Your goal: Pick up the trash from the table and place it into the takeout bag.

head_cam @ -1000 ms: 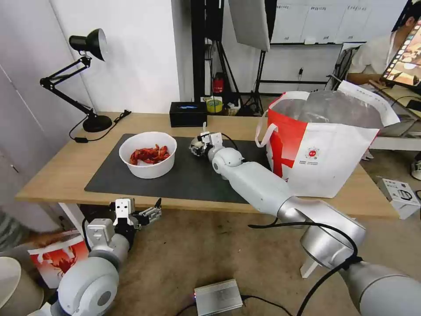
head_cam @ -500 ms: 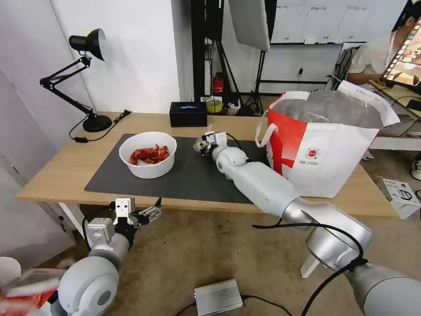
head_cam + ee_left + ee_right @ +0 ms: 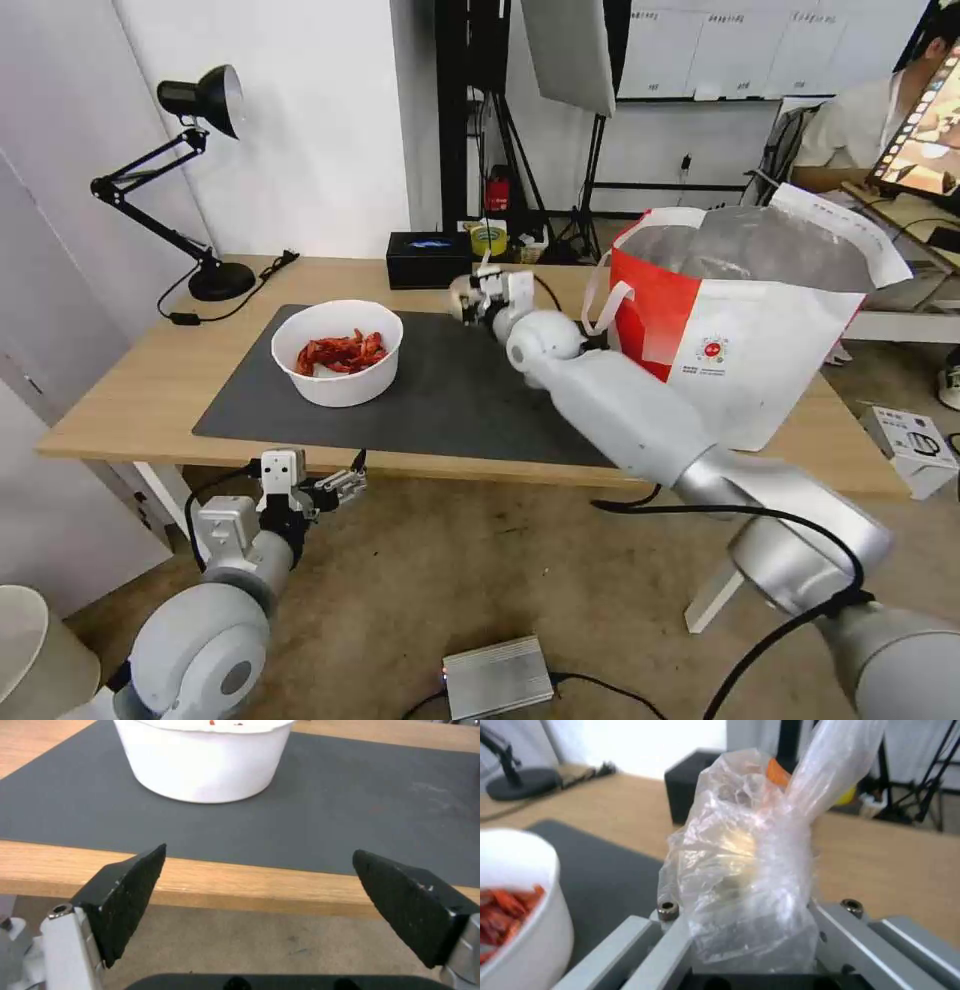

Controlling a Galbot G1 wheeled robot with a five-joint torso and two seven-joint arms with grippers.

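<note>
My right gripper (image 3: 470,298) is shut on a small knotted clear bag (image 3: 745,870), holding it above the back edge of the dark grey mat (image 3: 440,400), left of the takeout bag (image 3: 740,340). That takeout bag is a white tote with red sides and foil lining, standing open on the table (image 3: 130,400) at the right. A white bowl of red crayfish shells (image 3: 338,352) sits on the mat's left part, also seen as the bowl (image 3: 205,761) and the bowl (image 3: 515,907). My left gripper (image 3: 345,487) hangs open in front of the table's front edge, its fingers (image 3: 130,896) wide apart.
A black box (image 3: 429,259) and a black desk lamp (image 3: 200,190) stand along the table's back edge. A small silver box (image 3: 497,675) with a cable lies on the floor in front. A white carton (image 3: 912,448) rests at the table's right end.
My right gripper has risen from the mat with the clear bag and moved back and to the right, toward the takeout bag. The left arm has stayed still.
</note>
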